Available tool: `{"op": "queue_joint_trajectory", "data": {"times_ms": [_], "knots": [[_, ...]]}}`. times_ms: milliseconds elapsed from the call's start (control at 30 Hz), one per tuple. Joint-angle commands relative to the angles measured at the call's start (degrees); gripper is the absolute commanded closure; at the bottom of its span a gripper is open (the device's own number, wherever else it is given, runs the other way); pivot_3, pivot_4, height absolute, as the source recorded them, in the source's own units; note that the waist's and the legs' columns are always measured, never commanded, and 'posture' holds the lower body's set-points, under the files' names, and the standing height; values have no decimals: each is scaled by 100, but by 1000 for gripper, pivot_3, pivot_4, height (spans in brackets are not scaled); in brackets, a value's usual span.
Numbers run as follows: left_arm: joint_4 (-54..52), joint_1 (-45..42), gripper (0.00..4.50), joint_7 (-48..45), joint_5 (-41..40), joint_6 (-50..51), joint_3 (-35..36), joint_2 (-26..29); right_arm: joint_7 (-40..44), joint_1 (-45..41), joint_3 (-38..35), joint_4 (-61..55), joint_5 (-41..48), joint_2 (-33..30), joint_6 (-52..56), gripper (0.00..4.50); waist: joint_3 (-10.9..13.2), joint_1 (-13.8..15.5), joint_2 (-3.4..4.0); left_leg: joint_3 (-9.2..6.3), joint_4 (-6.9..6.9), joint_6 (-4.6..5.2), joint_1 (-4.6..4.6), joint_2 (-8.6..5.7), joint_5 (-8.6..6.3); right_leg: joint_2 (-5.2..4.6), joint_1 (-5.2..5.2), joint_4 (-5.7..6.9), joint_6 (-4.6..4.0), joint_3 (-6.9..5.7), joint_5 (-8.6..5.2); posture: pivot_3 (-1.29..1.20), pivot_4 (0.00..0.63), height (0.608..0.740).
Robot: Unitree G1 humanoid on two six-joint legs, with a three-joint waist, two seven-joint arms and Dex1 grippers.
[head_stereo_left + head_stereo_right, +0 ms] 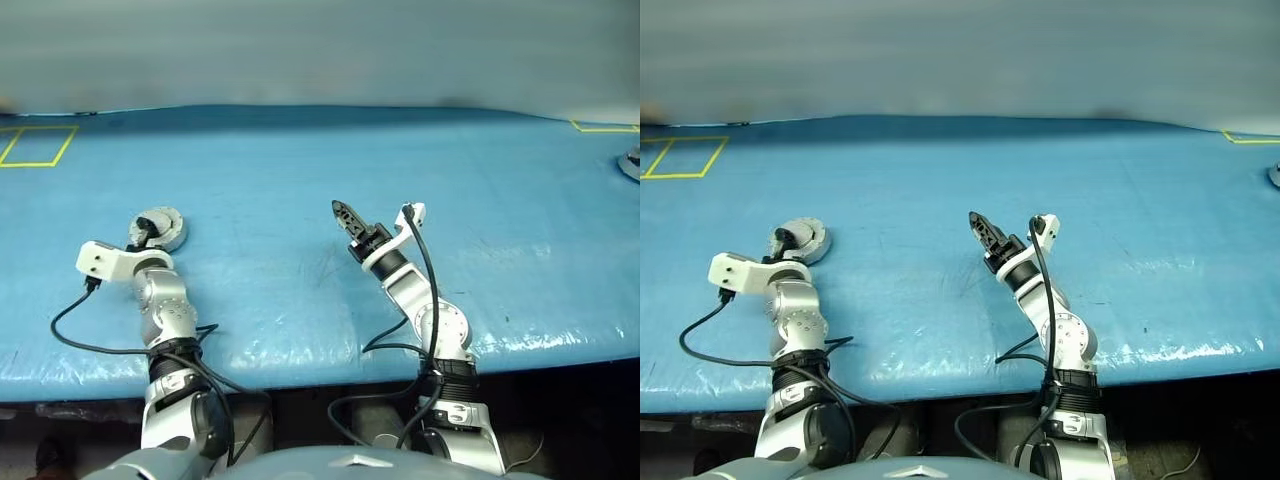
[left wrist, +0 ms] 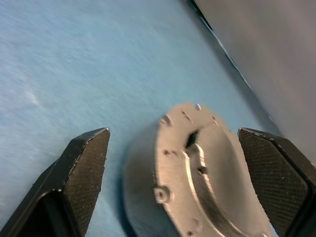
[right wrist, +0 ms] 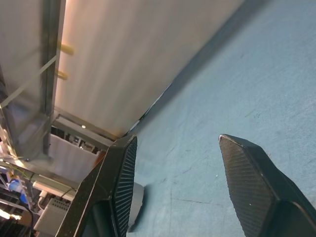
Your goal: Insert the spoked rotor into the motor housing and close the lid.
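Note:
A thick round grey metal piece (image 1: 168,228) lies on the blue table at the left. Its pale outer face with small holes reads as the lid (image 2: 197,168). I cannot tell whether the wall under it is the motor housing. The spoked rotor is hidden. My left gripper (image 1: 145,232) stands open around this piece, one finger (image 2: 84,168) clear of it and the other close beside it. My right gripper (image 1: 345,216) hangs over the middle of the table, open with nothing between its fingers (image 3: 247,182).
The blue table cover (image 1: 320,160) stretches far back to a grey wall. Yellow tape squares (image 1: 38,146) mark its back left and back right corners. A round grey thing (image 1: 631,163) is cut off at the right edge. Black cables trail from both arms.

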Motion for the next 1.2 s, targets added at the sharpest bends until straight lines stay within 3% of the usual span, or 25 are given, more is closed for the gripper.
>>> {"op": "queue_joint_trajectory", "data": {"times_ms": [33,167,300,400,567,833,1033,1200], "knots": [[-561,287,14,969,415,-63,238,-58,15,-49,109,-35,22,168,-12,1694,0,-1,-1,0,0,0,0,0,0,0,0,1,0,0,0,0,150,740],[-1094,575,14,1876,661,358,298,-234,61,-96,202,150,-121,177,-33,1694,-1,24,-1,2,2,-1,1,0,1,0,4,0,-1,1,1,0,150,740],[-1202,394,14,2801,-129,2059,575,-48,-46,-191,255,312,-356,245,-220,1694,-10,42,13,3,4,-5,7,0,4,0,6,4,-6,1,2,0,150,740],[-1295,231,14,3235,157,2756,448,170,-333,-283,231,481,-694,289,-517,1694,-21,33,32,4,3,-5,30,0,4,0,25,8,-9,2,0,0,150,740],[-1718,529,14,799,1394,1203,-1165,625,-238,-432,136,777,-1196,199,-1379,1694,-12,44,10,10,-2,-10,29,-1,7,0,23,7,-15,5,-1,0,150,740],[-1575,864,14,-3102,2342,967,-3860,1929,760,-94,339,577,-2158,-1013,-2284,1694,-12,72,11,24,-22,-18,14,-1,12,-1,1,-8,-28,17,-1,0,150,740],[-1528,1026,14,-4294,2284,631,-4098,2115,1301,250,680,570,-3212,-2169,-2948,1694,-9,-19,10,35,-49,-17,19,9,12,5,-19,-4,-24,25,1,0,150,740],[-1545,919,14,-4835,2221,669,-4066,2095,1766,355,800,483,-3321,-2503,-3153,1694,-8,-27,7,41,-51,-16,35,14,12,7,-6,-3,-45,27,-13,0,150,740]]}}
